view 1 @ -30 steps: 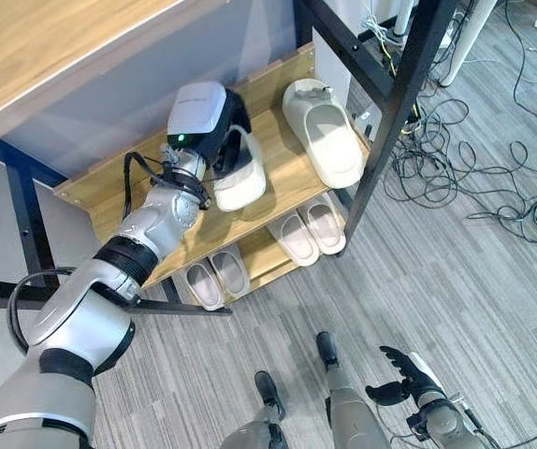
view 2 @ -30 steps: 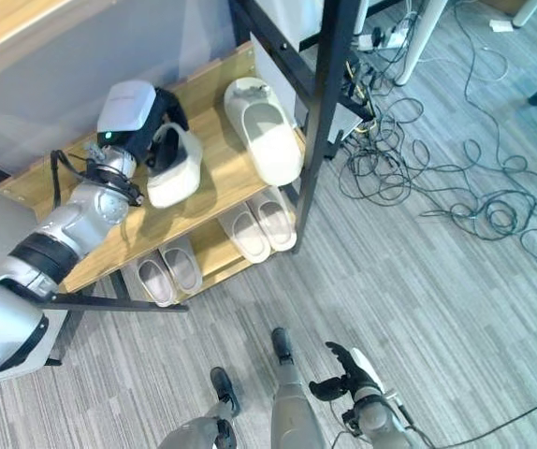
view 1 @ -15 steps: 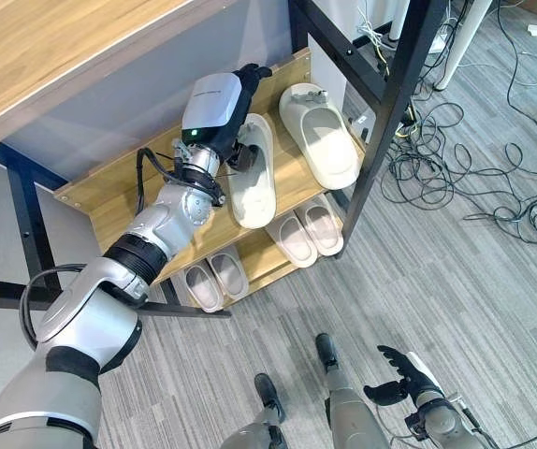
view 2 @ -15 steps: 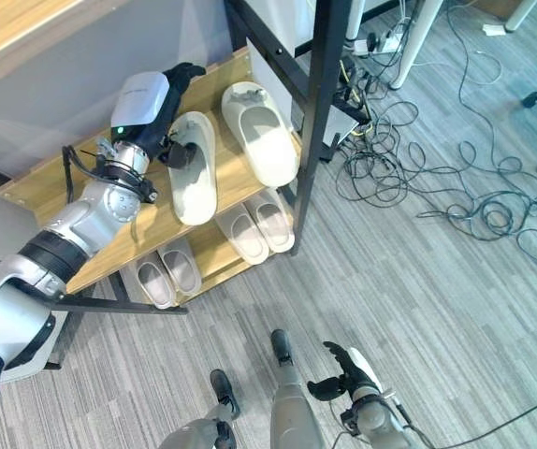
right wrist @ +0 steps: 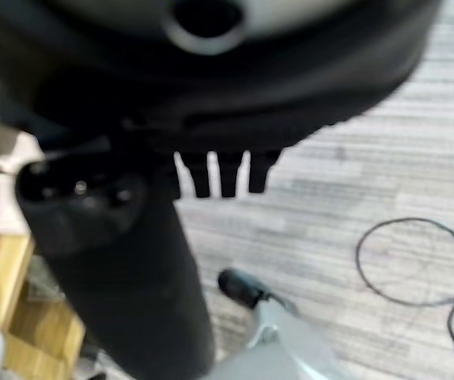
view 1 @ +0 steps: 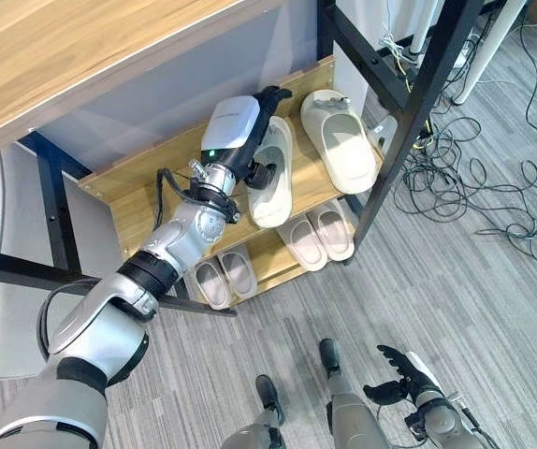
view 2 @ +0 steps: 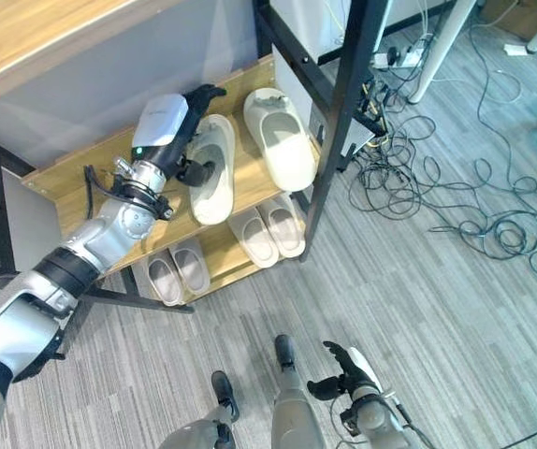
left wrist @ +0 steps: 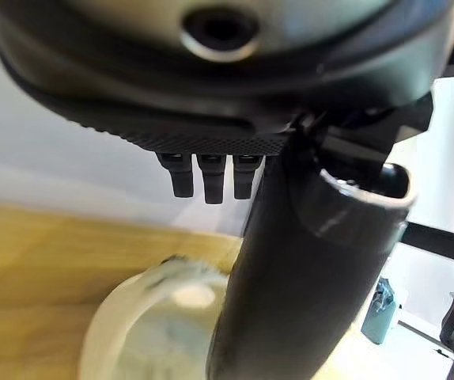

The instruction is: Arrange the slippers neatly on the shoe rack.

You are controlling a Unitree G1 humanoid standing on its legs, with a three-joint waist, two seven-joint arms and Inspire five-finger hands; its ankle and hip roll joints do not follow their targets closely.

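Observation:
On the shoe rack's upper wooden shelf point(view 1: 142, 201) lie two cream slippers side by side, soles down. The right one point(view 1: 345, 145) lies free. My left hand point(view 1: 240, 131) rests along the left side of the left slipper point(view 1: 278, 187). Its fingers point(view 1: 273, 95) stretch straight past the slipper's far end, and its thumb point(view 1: 265, 172) sits over the slipper's opening. The left wrist view shows the thumb point(left wrist: 306, 269) above that slipper point(left wrist: 152, 317). My right hand point(view 1: 401, 376) hangs low over the floor, open and holding nothing.
Two more pairs of pale slippers point(view 1: 320, 234) point(view 1: 226, 276) stand on the lower shelf. A black rack post point(view 1: 409, 122) rises at the shelf's right end. Loose cables point(view 1: 493, 178) sprawl on the grey floor to the right. A wooden top point(view 1: 81, 47) overhangs the rack.
The left slipper, held up and turned a second ago, now lies flat lengthwise beside the other one. My left hand's fingers have straightened. The camera has shifted slightly.

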